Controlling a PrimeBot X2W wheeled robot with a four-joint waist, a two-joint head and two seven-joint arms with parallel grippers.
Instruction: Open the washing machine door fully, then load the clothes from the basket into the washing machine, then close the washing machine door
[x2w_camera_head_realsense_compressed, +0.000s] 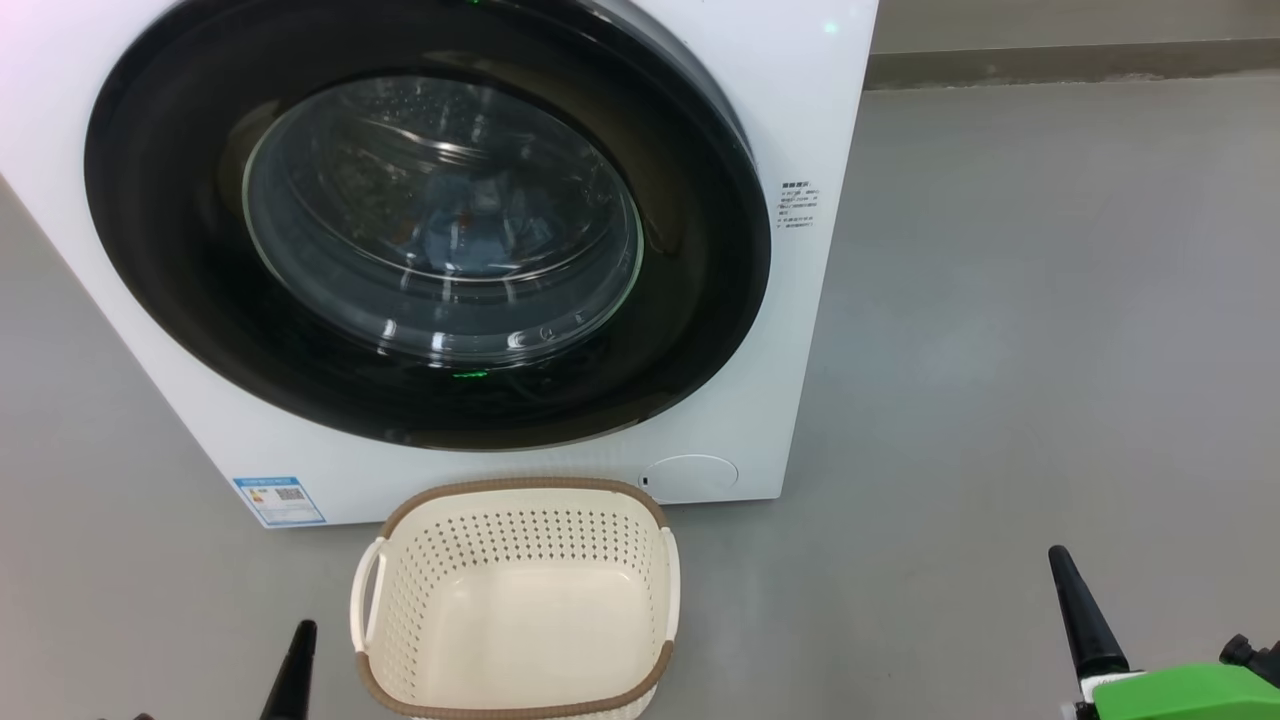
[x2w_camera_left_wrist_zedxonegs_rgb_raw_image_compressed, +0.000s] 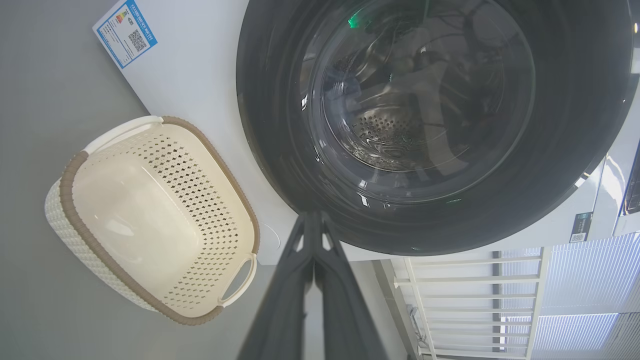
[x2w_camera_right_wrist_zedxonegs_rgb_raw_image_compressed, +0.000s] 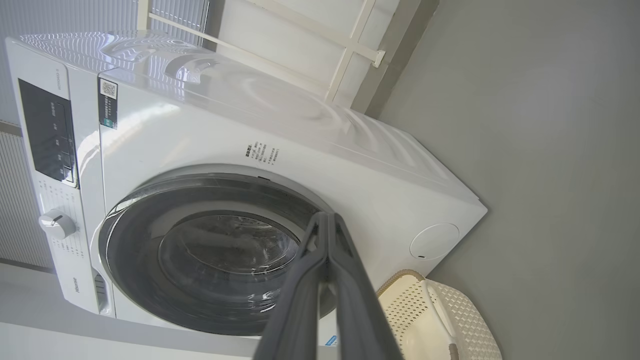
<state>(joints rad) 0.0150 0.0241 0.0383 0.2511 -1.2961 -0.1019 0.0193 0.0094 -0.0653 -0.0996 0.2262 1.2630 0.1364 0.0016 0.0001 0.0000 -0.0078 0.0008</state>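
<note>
One machine (x2w_camera_head_realsense_compressed: 800, 120), one door (x2w_camera_head_realsense_compressed: 160, 250) shut; bluish clothes (x2w_camera_head_realsense_compressed: 470, 225) behind its glass. One basket (x2w_camera_head_realsense_compressed: 520, 487), empty, at door's 6 o'clock. Left gripper (x2w_camera_head_realsense_compressed: 303, 635) at basket's 8 o'clock, right gripper (x2w_camera_head_realsense_compressed: 1062, 565) at 3 o'clock: both closed, holding nothing.

The machine (x2w_camera_head_realsense_compressed: 810, 110) stands on the floor (x2w_camera_head_realsense_compressed: 1050, 350), its door (x2w_camera_head_realsense_compressed: 170, 250) shut against its front. Clothes (x2w_camera_head_realsense_compressed: 470, 232) lie in the drum behind the door's window. The basket (x2w_camera_head_realsense_compressed: 520, 487) sits on the floor just before the machine, below the door. On the machine's front, a label (x2w_camera_head_realsense_compressed: 280, 500) lies left of the basket and a round cover (x2w_camera_head_realsense_compressed: 690, 477) just behind the basket's right end. The left gripper (x2w_camera_head_realsense_compressed: 303, 630) is just left of the basket, and the right gripper (x2w_camera_head_realsense_compressed: 1057, 555) well to its right.
</note>
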